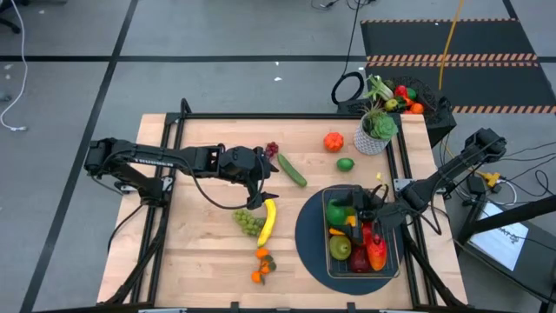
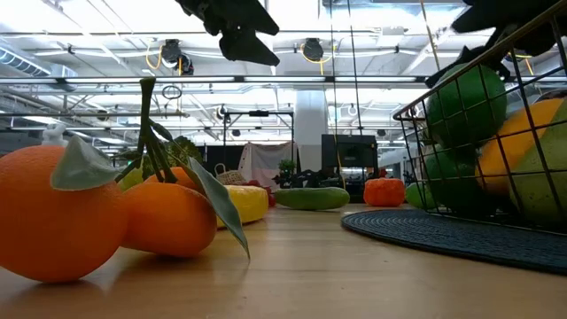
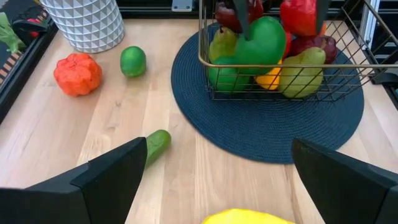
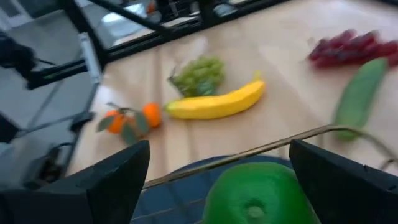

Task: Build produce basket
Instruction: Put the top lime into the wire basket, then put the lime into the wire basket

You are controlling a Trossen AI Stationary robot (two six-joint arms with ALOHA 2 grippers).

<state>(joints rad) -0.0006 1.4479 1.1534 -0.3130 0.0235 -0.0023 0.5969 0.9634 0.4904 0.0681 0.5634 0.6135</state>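
The left gripper (image 1: 261, 193), fingers spread wide and empty, is hovering high up near the banana (image 1: 268, 221), which is lying on the table (image 1: 200, 252) beside the green grapes (image 1: 248, 222). The right gripper (image 1: 358, 211), jaws also wide apart, is hanging over the basket (image 1: 395, 252), directly above a green bell pepper sitting among the fruit inside.

Overhead view straight down, low view level across table, both wrist views close, sharing banana (image 1: 267, 222).
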